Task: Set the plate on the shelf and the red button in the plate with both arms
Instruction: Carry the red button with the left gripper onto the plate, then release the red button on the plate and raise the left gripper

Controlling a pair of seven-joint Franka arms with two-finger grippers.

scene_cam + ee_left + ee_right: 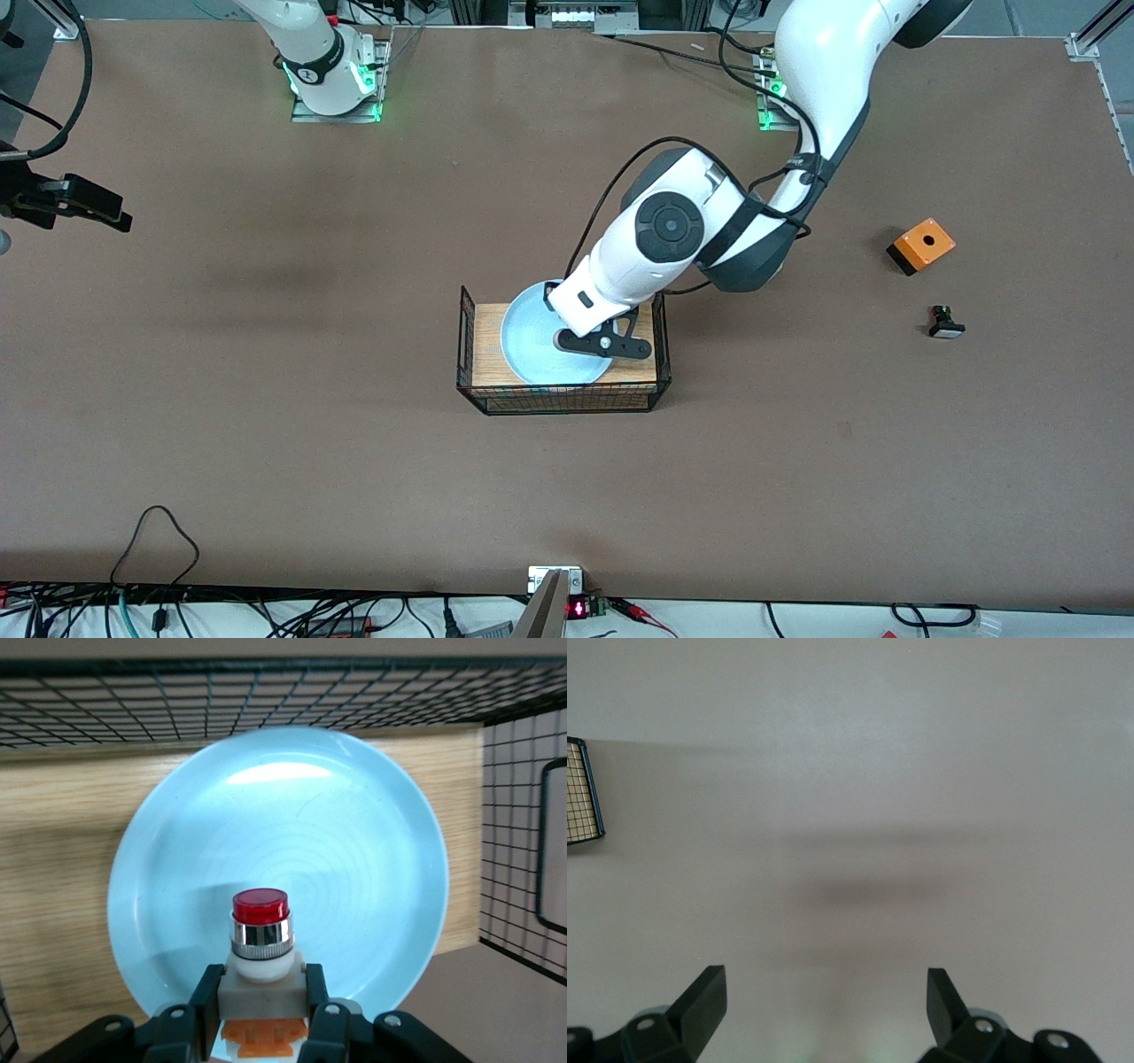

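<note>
The pale blue plate (530, 341) lies in a black wire basket (558, 400) with a wooden floor, at the table's middle. My left gripper (605, 344) is down inside the basket over the back part of the plate. In the left wrist view the left gripper (261, 985) is shut on the red button (261, 943) by its white body, red cap pointing out over the plate (345, 850). The button is hidden in the front view. My right gripper (89, 206) waits open and empty above the table at the right arm's end; it also shows in the right wrist view (826, 990).
An orange box with a hole (921, 244) and a black part with a white cap (945, 322) lie at the left arm's end. The basket's wire walls (266, 691) stand close around the plate. A basket corner (580, 793) shows in the right wrist view.
</note>
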